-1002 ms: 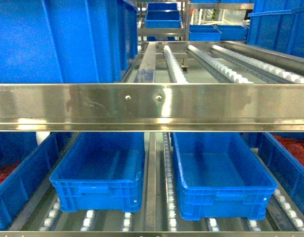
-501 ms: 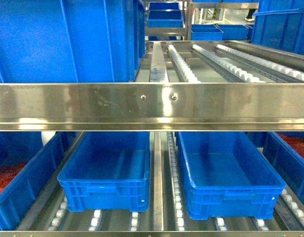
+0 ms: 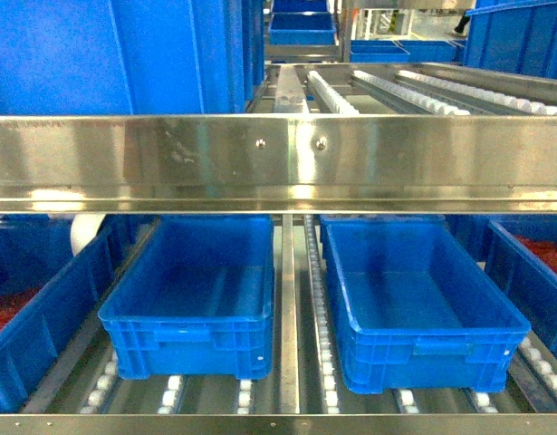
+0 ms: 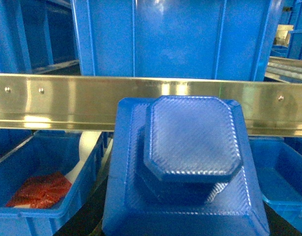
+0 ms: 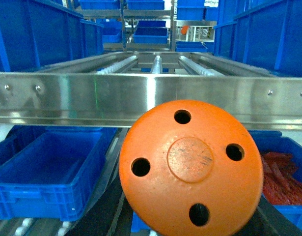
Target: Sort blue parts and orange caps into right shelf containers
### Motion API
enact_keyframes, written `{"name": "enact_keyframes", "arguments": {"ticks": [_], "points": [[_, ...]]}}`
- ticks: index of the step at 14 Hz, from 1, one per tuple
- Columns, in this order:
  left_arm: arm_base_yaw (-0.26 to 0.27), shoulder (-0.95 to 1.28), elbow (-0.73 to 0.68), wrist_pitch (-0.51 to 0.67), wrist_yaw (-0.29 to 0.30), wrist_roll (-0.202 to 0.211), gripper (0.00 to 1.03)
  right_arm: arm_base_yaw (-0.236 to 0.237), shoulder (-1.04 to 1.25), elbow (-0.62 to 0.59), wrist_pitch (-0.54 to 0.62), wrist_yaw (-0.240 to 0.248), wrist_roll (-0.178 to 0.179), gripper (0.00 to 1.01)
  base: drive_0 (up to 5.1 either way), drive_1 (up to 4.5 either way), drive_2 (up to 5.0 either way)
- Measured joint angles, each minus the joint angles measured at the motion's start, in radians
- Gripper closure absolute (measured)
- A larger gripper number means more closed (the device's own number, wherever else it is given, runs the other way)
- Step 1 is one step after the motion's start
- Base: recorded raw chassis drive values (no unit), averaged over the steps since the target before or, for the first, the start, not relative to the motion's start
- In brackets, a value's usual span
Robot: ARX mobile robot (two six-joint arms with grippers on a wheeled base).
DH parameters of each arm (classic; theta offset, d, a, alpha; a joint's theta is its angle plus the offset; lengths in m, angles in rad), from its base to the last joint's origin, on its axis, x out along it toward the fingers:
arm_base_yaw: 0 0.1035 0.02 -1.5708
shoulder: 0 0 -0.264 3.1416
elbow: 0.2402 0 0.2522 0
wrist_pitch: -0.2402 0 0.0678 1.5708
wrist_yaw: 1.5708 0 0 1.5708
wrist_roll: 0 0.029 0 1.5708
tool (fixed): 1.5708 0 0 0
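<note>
From where I stand the robot faces a roller shelf, its steel front rail [image 3: 278, 163] crossing the head view. Below the rail two empty blue crates [image 3: 192, 294] and [image 3: 418, 304] sit side by side on the roller tracks [image 3: 321, 362], the left one at the shelf's front left of centre, the other just right of the middle divider. Outer crates at the far left [image 3: 33, 317] and far right [image 3: 532, 281] edges hold red material.

Neither arm shows in the head view. The left wrist camera is filled by a blue part [image 4: 187, 167], an octagonal textured boss on a square base, sitting right at the tool. The right wrist camera is likewise filled by an orange cap [image 5: 190, 164], a disc with four holes. Each seems carried by its gripper, but the fingers are hidden behind the pieces, so I cannot tell how wide either tool stands.

Judging from this, the step in hand is bringing both pieces in under the rail toward the empty crates. To do it well, each arm should dip low enough to clear the rail's lower lip, go in level, keep the blue part and the cap to separate crates, and release only once well inside the rim, near the crate floor, so nothing bounces out onto the rollers.
</note>
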Motion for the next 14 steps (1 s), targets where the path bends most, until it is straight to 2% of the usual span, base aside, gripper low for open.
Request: {"name": "enact_keyframes", "arguments": {"ticks": [14], "points": [[0.000,0.000,0.000,-0.003,0.000,0.000,0.61,0.000,0.000,0.000,0.000,0.000,-0.001,0.58,0.0,0.00,0.0]]}}
